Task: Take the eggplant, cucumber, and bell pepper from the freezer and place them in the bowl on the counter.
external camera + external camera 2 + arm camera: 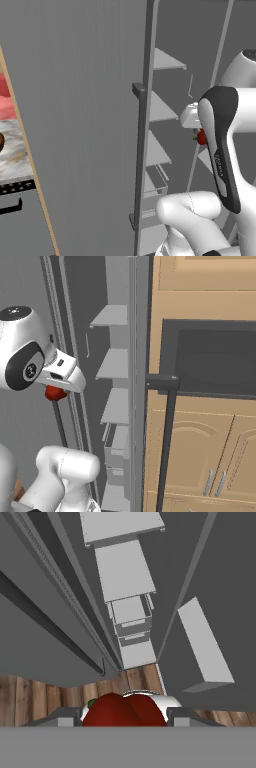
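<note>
Between pincer (123,714) fingers, one bell pepper (124,710).

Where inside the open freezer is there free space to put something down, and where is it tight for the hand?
The light grey shelves of the freezer look bare, bordered by its back wall and door edge. The small bins lower down are narrower. It is tight around the gripper, which holds the bell pepper near the bar handle.
</note>
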Available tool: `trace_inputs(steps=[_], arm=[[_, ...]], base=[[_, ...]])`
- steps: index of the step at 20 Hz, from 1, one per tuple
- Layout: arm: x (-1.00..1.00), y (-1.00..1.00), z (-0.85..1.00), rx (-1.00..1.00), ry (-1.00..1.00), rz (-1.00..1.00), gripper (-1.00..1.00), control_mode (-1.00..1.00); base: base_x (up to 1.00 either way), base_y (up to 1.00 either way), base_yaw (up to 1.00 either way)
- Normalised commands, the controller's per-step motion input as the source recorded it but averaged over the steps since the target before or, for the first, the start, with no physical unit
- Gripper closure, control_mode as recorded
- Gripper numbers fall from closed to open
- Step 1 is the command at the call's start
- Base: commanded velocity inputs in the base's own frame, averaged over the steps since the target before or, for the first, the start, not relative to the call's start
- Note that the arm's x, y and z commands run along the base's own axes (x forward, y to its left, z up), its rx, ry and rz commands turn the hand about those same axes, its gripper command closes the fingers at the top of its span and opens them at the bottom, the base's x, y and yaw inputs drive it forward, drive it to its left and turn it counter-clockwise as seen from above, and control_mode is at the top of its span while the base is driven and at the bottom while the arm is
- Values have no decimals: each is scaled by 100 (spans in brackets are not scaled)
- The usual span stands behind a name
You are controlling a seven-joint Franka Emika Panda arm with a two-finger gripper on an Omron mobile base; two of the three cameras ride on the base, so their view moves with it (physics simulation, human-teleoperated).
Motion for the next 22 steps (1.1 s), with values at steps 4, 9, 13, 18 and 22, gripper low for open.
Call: trace_inputs(steps=[4,9,13,18,22], arm=[[0,0,0,0,14,12,100,-100],[0,0,0,0,13,18,100,-100],[0,0,-2,0,7,22,100,-100],[-13,3,-10,0,2,14,100,-100],[-13,8,-3,0,0,0,100,100]], base=[[0,0,0],[0,0,0],[0,0,0],[0,0,0],[-19,9,0]])
